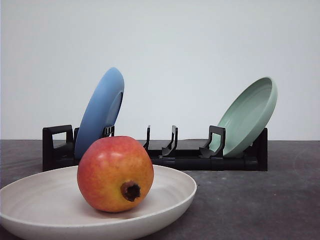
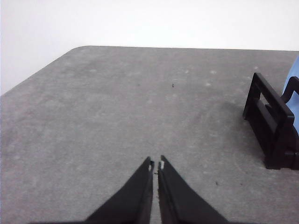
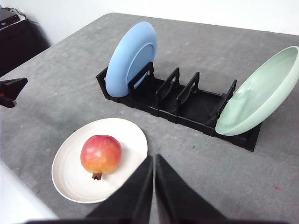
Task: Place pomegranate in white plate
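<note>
The red-orange pomegranate [image 1: 115, 173] rests inside the white plate [image 1: 172, 197] at the near left of the table, its dark crown nub facing the front camera. From the right wrist view the pomegranate [image 3: 101, 155] lies in the white plate [image 3: 126, 135], free of any hold. My right gripper [image 3: 154, 158] hovers above and beside the plate, fingers shut with nothing between them. My left gripper [image 2: 156, 162] is shut and empty over bare grey table, away from the plate; its tip [image 3: 11, 90] shows at the edge of the right wrist view.
A black dish rack [image 1: 180, 152] stands behind the plate. A blue plate [image 1: 100, 112] leans in its left end and a pale green plate [image 1: 250, 115] in its right end. The rack's end [image 2: 273, 123] sits near my left gripper. The grey table [image 1: 260, 200] spreads to the right.
</note>
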`<state>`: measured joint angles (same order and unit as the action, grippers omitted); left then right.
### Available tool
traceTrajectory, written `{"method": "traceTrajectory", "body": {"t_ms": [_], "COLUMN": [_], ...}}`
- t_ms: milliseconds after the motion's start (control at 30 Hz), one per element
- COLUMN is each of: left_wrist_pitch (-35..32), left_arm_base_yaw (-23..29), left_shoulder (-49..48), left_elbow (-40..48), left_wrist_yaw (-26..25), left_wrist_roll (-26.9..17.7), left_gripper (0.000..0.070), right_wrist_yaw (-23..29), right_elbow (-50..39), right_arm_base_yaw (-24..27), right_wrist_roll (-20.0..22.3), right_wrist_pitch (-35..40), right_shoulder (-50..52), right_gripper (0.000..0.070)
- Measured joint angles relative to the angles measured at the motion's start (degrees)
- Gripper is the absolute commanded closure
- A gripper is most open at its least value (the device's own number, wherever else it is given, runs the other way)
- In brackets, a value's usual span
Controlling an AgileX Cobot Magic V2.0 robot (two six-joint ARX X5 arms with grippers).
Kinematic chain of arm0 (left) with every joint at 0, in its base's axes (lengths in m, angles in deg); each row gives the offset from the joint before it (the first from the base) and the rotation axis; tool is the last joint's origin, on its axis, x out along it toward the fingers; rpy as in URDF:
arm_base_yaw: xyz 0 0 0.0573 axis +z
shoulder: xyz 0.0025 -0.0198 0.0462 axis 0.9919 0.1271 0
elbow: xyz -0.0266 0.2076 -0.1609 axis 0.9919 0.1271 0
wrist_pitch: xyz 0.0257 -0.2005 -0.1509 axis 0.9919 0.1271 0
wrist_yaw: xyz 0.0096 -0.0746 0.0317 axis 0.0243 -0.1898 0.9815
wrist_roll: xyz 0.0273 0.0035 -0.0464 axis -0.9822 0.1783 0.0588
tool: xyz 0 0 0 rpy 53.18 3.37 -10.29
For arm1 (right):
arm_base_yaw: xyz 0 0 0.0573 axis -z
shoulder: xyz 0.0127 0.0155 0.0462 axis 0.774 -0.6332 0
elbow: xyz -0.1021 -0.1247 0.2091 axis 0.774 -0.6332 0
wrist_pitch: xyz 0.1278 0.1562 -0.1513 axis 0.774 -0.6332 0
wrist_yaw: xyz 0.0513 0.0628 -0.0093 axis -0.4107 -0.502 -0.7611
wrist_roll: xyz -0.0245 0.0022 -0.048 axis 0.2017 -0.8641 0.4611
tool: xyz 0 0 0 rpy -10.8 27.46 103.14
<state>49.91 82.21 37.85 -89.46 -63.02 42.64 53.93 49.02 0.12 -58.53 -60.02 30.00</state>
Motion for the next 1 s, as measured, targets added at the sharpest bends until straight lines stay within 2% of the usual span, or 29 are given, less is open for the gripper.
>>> {"method": "traceTrajectory", "body": {"t_ms": [1000], "left_wrist_pitch": [-0.02], "left_arm_base_yaw": [0.0], "left_shoulder": [0.0], "left_elbow": [0.0], "left_wrist_yaw": [-0.02], "left_wrist_roll": [0.0], "left_gripper": [0.07], "right_wrist_yaw": [0.0], "right_elbow": [0.0], "right_arm_base_yaw": [0.0], "right_wrist_roll": [0.0], "right_wrist_pitch": [0.0], "right_shoulder": [0.0], "right_gripper": [0.0699]}}
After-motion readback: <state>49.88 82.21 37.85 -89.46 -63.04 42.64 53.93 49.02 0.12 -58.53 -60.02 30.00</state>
